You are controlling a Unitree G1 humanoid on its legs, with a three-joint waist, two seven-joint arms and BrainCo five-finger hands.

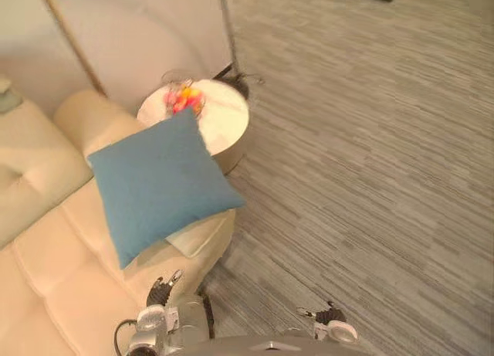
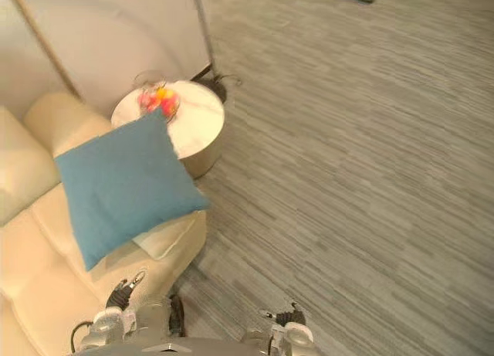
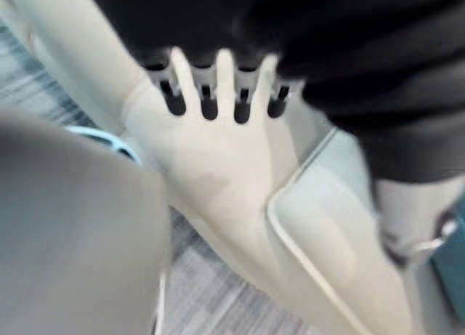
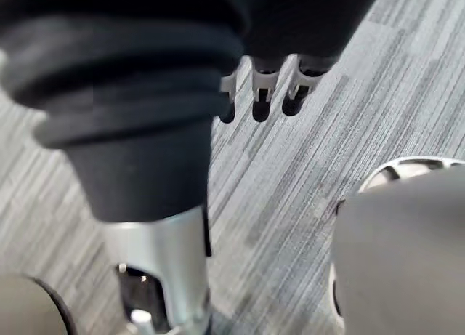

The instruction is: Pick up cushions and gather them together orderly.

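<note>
Left hand low by the front of the cream leather sofa, fingers straight and loose, nothing held; right hand likewise slack and empty over the grey striped carpet. On the sofa's end, square blue fabric cushion, lying across the sofa's cream armrest. Risks: dragging the blue one off, or swinging its far corner into the wire fruit basket on the round white side table.
</note>
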